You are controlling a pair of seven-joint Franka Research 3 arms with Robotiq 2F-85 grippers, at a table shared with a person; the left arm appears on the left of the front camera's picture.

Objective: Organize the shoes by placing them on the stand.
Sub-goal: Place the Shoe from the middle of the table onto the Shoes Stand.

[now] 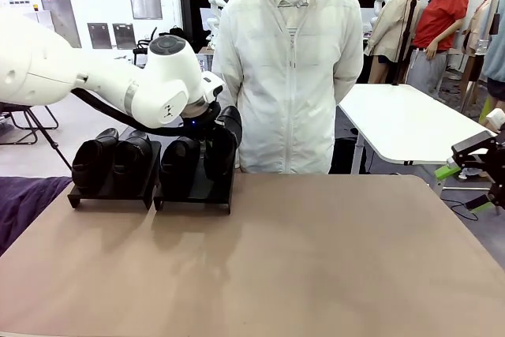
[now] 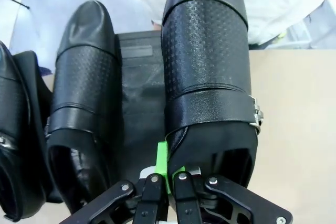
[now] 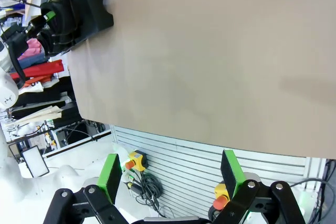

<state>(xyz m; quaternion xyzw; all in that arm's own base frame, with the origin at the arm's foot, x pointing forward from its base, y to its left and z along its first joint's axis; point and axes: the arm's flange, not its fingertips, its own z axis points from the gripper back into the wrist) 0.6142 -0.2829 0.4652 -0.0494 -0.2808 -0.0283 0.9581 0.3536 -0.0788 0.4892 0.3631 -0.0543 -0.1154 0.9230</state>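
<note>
My left gripper (image 2: 167,178) is clamped on the left side rim of the fourth shoe's opening, which fills the centre-right of my left wrist view and, in the front view, tilts over the right platform of the stand (image 1: 193,191) at left-centre. I judge it light but glossy and slippery, its collar soft — the side of it is the place to pinch. I count four shoes — three seated, one held — and two platforms. My right gripper (image 3: 172,174) waits with jaws wide apart, holding nothing.
</note>
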